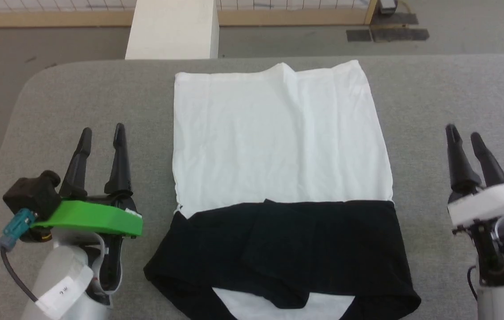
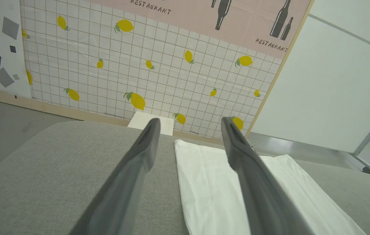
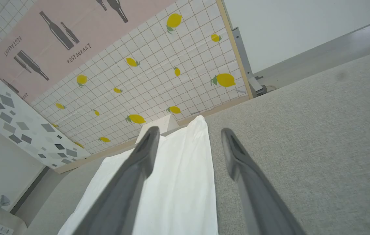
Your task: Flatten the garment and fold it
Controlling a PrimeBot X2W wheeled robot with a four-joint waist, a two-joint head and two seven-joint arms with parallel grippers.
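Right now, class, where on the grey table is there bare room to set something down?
Bare table lies beyond the left gripper toward the far left corner, and between the garment and the right gripper. The middle is crowded: the garment covers it.

One garment (image 1: 278, 146), one left hand (image 1: 103, 130), one right hand (image 1: 463, 131), one white box (image 1: 172, 29), one grey table (image 1: 456, 89).

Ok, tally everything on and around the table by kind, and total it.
grippers: 2, the left gripper and the right gripper, both open
garment: 1
white box: 1
table: 1
total: 5
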